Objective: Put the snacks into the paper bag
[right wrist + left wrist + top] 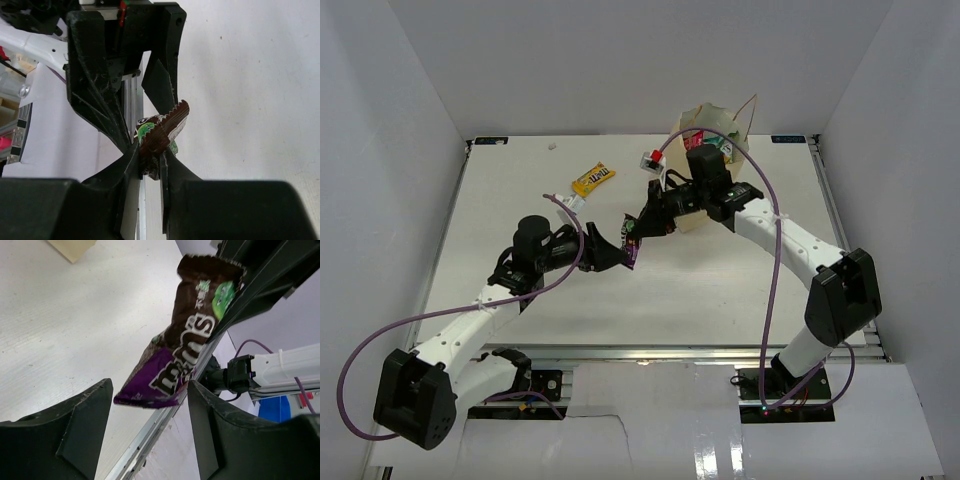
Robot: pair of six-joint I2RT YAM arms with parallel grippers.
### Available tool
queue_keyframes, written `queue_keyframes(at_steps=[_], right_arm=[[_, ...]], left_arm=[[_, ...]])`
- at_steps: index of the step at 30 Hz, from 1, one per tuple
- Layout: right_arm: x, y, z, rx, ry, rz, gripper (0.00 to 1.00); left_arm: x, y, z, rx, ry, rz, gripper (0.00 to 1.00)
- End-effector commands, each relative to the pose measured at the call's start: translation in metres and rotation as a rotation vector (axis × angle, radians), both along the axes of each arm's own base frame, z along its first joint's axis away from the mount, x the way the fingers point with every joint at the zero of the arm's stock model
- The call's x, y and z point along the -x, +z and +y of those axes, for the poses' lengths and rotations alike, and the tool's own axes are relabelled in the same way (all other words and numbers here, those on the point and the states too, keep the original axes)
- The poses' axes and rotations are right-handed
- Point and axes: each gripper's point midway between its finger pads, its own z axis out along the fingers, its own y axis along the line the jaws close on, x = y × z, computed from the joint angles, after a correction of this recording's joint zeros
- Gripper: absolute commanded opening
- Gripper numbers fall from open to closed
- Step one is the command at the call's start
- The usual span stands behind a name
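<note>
A brown and purple snack packet (631,240) hangs in the air over the table's middle. My right gripper (646,224) is shut on its brown upper end, as the right wrist view shows: the gripper (150,165) pinches the packet (161,136). My left gripper (612,255) is open, its jaws on either side of the packet's purple lower end without touching it; in the left wrist view the gripper (150,410) is just below the packet (190,340). The cream paper bag (712,122) stands at the back with packets inside. A yellow packet (592,179) lies on the table.
A small red and white part of my right wrist sits by the bag's mouth, left of it. A corner of the paper bag (72,247) shows in the left wrist view. White walls enclose the table (520,200) on three sides, and a metal rail runs along its near edge.
</note>
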Motion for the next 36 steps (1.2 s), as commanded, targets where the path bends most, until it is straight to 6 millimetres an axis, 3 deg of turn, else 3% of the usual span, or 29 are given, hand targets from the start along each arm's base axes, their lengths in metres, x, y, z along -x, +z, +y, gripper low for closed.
queue_keyframes(at_steps=[1,4,6,8,9,11,12,14,15,18,20,21,26,27,29,30,32,36], right_arm=[[0.009,0.049,-0.011,-0.118,0.09,-0.107,0.08],[0.005,0.068,-0.019,-0.156,0.099,-0.194,0.08],[-0.001,0.099,-0.027,-0.183,0.083,-0.327,0.08],[-0.02,0.123,-0.041,-0.172,0.006,-0.417,0.08],[-0.034,0.156,-0.048,-0.185,-0.051,-0.533,0.08],[-0.07,0.186,-0.078,-0.161,-0.217,-0.636,0.08],[-0.081,0.217,-0.091,-0.174,-0.285,-0.709,0.08],[-0.117,0.247,-0.133,-0.144,-0.484,-0.792,0.08],[-0.125,0.266,-0.147,-0.154,-0.55,-0.834,0.08],[-0.164,0.289,-0.213,-0.127,-0.839,-0.886,0.08],[-0.182,0.286,-0.233,-0.097,-0.954,-0.886,0.08],[-0.195,0.274,-0.237,-0.063,-0.973,-0.882,0.08],[-0.245,0.219,-0.239,0.044,-0.981,-0.831,0.08],[-0.263,0.197,-0.235,0.075,-0.969,-0.809,0.08],[-0.278,0.192,-0.233,0.101,-0.96,-0.829,0.08],[-0.293,0.17,-0.226,0.129,-0.942,-0.798,0.08],[-0.304,0.159,-0.22,0.154,-0.927,-0.791,0.08],[-0.316,0.106,-0.189,0.236,-0.843,-0.765,0.09]], left_arm=[[0.008,0.027,-0.004,0.016,-0.088,-0.118,0.72],[0.012,0.028,-0.003,-0.001,-0.115,-0.134,0.72],[0.007,0.033,0.001,-0.018,-0.092,-0.15,0.72],[-0.002,0.031,0.008,-0.061,-0.031,-0.154,0.73],[-0.009,0.031,0.013,-0.083,0.013,-0.155,0.77],[-0.028,0.032,0.027,-0.143,0.129,-0.165,0.82],[-0.035,0.031,0.03,-0.163,0.158,-0.161,0.84],[-0.052,0.033,0.043,-0.205,0.261,-0.151,0.86],[-0.058,0.031,0.047,-0.221,0.292,-0.141,0.87],[-0.072,0.026,0.054,-0.25,0.361,-0.107,0.87],[-0.077,0.021,0.055,-0.25,0.382,-0.087,0.87],[-0.08,0.02,0.056,-0.247,0.393,-0.082,0.87],[-0.094,0.015,0.061,-0.253,0.435,-0.055,0.89],[-0.096,0.016,0.061,-0.248,0.434,-0.049,0.89],[-0.104,0.012,0.062,-0.251,0.441,-0.026,0.89],[-0.107,0.016,0.061,-0.241,0.439,-0.03,0.89],[-0.114,0.013,0.064,-0.232,0.454,-0.012,0.89],[-0.133,-0.001,0.071,-0.201,0.491,0.061,0.89]])
